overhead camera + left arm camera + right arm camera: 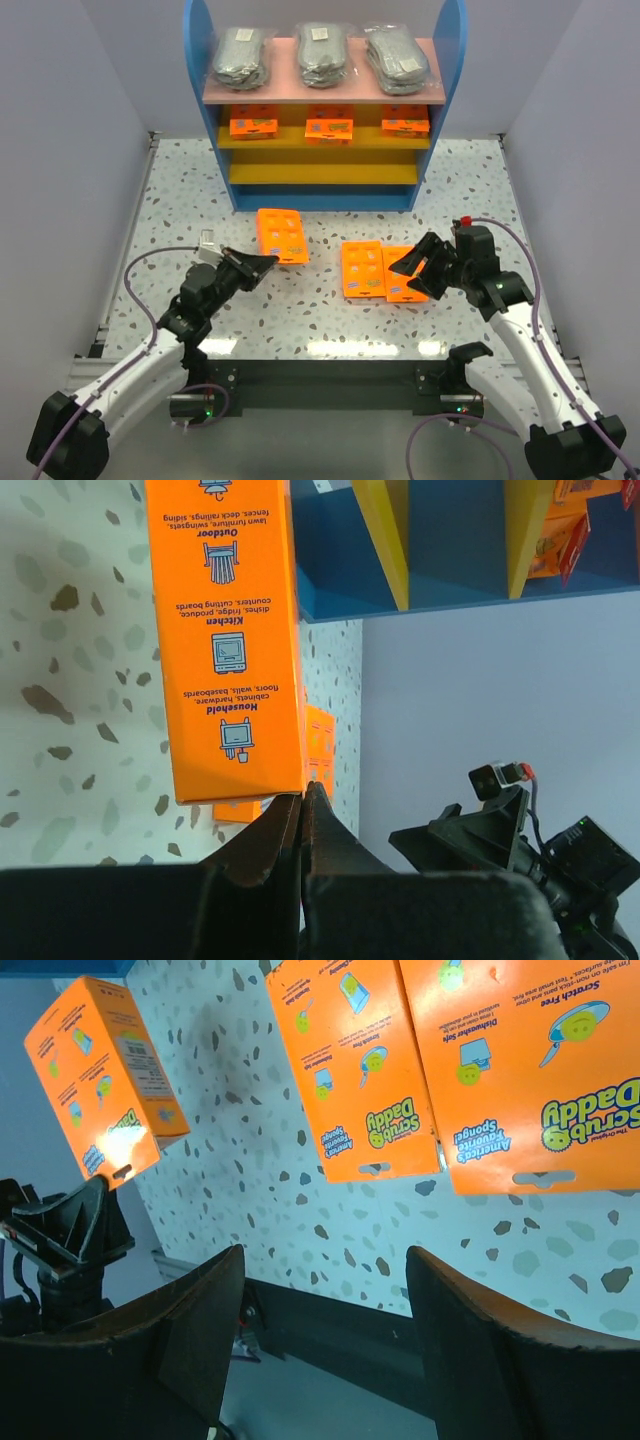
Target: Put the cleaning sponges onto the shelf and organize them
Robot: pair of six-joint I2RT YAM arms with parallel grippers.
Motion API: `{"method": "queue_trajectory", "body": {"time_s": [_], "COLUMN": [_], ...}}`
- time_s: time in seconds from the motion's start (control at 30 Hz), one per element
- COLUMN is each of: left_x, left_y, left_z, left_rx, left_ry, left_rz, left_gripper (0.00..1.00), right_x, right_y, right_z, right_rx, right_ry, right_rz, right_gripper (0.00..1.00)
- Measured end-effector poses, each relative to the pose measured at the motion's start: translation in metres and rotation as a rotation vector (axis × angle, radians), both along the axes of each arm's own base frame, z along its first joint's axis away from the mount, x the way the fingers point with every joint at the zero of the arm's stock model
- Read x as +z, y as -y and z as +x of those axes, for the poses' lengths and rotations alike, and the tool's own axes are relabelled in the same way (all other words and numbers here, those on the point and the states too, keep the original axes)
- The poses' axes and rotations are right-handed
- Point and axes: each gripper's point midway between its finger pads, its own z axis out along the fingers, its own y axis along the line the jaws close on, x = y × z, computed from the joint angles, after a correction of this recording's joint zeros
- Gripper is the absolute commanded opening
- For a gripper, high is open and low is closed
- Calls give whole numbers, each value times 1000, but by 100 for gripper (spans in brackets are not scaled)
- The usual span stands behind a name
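Cleaning sponges nearest the arms are two orange packets lying flat on the speckled table (180, 200), side by side with their long edges close together: the centre packet (362, 270) and the right-hand packet (404, 275), printed faces up; the right gripper (411, 272) sits at the right-hand packet's near edge with its fingers spread wide apart, holding nothing; its wrist view shows both packets beyond the gap between the fingers.

A little further out and to the left, a third packet (281, 236) is pinched at its near corner by the left gripper (267, 263), whose fingers are pressed together on the packet's edge; from the right wrist this packet looks tilted up off the table.

Furthest back stands the shelf (198, 60); three clear bags of grey pads (322, 52) lie in a row on its pink top board (285, 92); three more orange packets (329, 128) sit spaced along the upper yellow board (290, 142).
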Motion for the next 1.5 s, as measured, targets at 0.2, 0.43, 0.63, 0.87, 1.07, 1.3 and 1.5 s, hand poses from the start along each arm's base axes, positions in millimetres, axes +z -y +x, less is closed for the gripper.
{"method": "queue_trajectory", "body": {"time_s": [0.2, 0.43, 0.63, 0.87, 1.07, 1.3, 1.5], "left_x": [16, 54, 70, 66, 80, 71, 56], "left_y": [-5, 12, 12, -12, -40, -65, -75], "left_z": [9, 18, 38, 81, 120, 159, 187], "left_rx": [-18, -113, -148, -110, -67, -59, -64], "left_ry": [32, 106, 147, 120, 158, 128, 84], "left_rz": [52, 26, -7, -30, -81, -127, -147], "left_gripper": [0, 0, 0, 0, 0, 0, 0], "right_x": [-5, -8, -9, -10, -11, -11, -6], "right_y": [0, 0, 0, 0, 0, -1, -2], "right_z": [2, 2, 3, 3, 4, 8, 12], "right_rx": [1, 9, 9, 11, 13, 14, 15], "right_ry": [-21, -28, -34, -35, -36, -42, -27], "right_rz": [-7, -15, -17, -21, -23, -25, -24], "right_gripper": [68, 69, 68, 68, 68, 68, 68]}}
